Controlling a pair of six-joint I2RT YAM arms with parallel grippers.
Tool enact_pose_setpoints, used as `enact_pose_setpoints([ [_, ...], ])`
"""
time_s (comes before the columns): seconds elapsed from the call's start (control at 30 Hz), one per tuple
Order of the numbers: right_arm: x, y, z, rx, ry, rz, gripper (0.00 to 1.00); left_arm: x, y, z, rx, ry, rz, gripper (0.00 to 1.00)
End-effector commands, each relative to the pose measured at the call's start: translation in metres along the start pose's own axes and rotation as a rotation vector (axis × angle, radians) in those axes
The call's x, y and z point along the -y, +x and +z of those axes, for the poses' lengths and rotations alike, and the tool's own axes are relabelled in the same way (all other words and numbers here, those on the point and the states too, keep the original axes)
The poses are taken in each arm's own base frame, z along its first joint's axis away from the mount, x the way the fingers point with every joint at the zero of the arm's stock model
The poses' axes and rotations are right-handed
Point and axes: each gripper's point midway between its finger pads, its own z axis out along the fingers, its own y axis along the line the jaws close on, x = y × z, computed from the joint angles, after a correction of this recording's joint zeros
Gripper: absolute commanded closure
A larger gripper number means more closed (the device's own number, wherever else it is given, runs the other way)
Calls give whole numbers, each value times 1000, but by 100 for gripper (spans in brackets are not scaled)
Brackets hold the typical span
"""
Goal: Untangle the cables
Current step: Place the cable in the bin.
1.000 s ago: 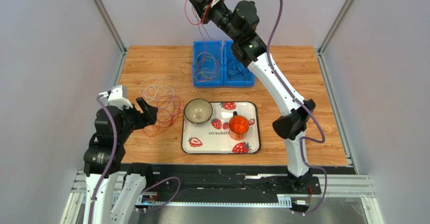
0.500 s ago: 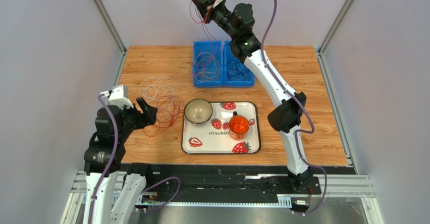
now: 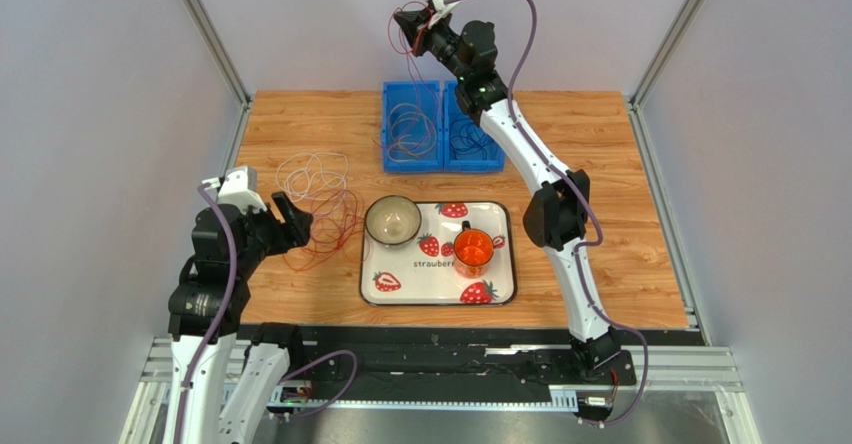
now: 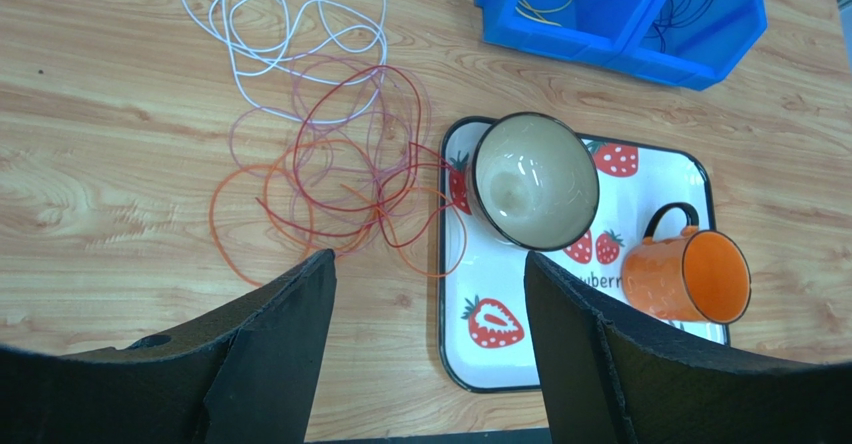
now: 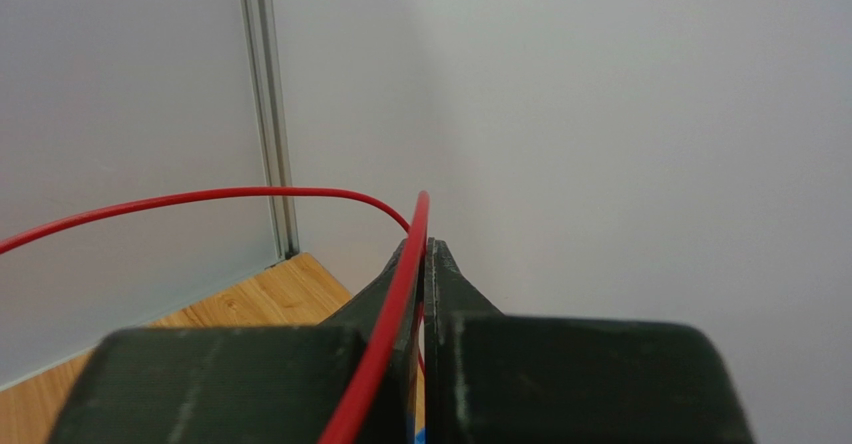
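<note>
High above the far edge of the table, the right gripper is pressed together on a red cable. In the right wrist view the strand runs up between the two closed fingers and arcs away to the left in front of the grey wall. Seen from overhead, thin red strands hang from that gripper down into the left blue bin, where they meet a loose coil of red and pale wires. The right blue bin touches the first and holds a coil of dark wires.

Near the left front of the table, the left gripper is spread wide, with nothing between its fingers. It hovers over the near edge of the tangle of cables, a heap of red, orange and pinkish loops overlapping on the wood. A white cable lies in loose loops on the far side of the tangle, crossing its pale pink strands. One orange loop reaches over the left rim of the strawberry tray, just beside the tangle. On the tray stand a cream bowl at the far left corner and an orange mug to its right, the two apart from each other.
</note>
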Motion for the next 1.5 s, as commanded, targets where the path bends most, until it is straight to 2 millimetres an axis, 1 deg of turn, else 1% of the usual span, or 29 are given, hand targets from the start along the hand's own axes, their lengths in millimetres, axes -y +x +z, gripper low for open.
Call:
enact_pose_setpoints([
  [0.0,11,-5,1,59,-1,10,100,0,-1,3,-4,3,21,23],
  [0.07,14,3,0,47,1,9,100,0,-1,4,-9,3,21,23],
  [0.17,23,7,-1,41,17,-2,100,0,0,4,-10,1,21,23],
  [0.27,32,7,-4,43,33,8,100,0,0,4,-12,2,20,24],
  [0.33,31,8,-5,40,22,22,100,0,0,5,-12,2,20,24],
  [0.37,29,14,-6,29,7,45,100,0,0,5,-13,0,20,24],
  [0.4,25,14,-5,34,-6,55,100,0,0,5,-13,2,20,25],
  [0.5,19,26,-5,24,-29,117,100,0,0,4,-12,2,20,25],
  [0.57,16,39,-5,9,-40,160,100,0,0,4,-10,3,20,25],
  [0.6,16,37,-4,17,-43,168,100,0,0,4,-12,2,20,25],
  [0.63,13,45,-3,9,-49,180,100,0,0,5,-13,3,20,25],
  [0.73,12,51,-3,4,-51,221,100,0,0,4,-12,4,20,25],
  [0.83,10,63,-4,-9,-53,269,100,0,0,4,-12,2,20,25],
  [1.0,8,90,-8,-54,-34,355,100,0,-1,4,-7,2,21,26],
  [1.03,12,98,-9,-69,-11,367,100,0,-1,3,-4,3,21,26],
  [1.2,12,134,-17,-166,28,404,100,1,-1,2,0,6,21,26],
  [1.23,15,140,-18,-179,53,405,100,1,-1,2,0,6,21,26],
  [1.27,14,152,-22,-210,67,414,100,1,-2,2,3,7,21,26],
  [1.3,13,157,-23,-227,72,416,100,1,-1,2,3,7,21,26],
  [1.33,16,163,-24,-242,107,413,100,1,-2,2,6,8,22,26],
  [1.37,15,174,-27,-282,130,407,100,1,-2,1,6,8,22,26],
  [1.43,23,185,-31,-314,212,399,100,1,-2,1,7,9,22,26],
  [1.47,20,195,-35,-353,234,403,100,1,-2,1,7,9,22,26],
])
